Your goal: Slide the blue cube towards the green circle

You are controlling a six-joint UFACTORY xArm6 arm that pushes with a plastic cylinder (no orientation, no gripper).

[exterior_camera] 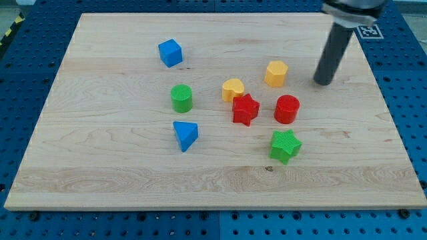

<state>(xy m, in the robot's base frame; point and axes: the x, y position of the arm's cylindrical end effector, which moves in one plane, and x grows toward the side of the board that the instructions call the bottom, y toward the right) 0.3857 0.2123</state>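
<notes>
The blue cube sits near the view's top left of the wooden board. The green circle, a short green cylinder, stands below it and slightly to the right, about a block's width apart. My tip rests on the board at the view's upper right, far to the right of both blocks and just right of the yellow hexagon.
A yellow hexagon, a yellow heart, a red star and a red cylinder cluster at centre right. A blue triangle lies below the green cylinder. A green star sits at lower right.
</notes>
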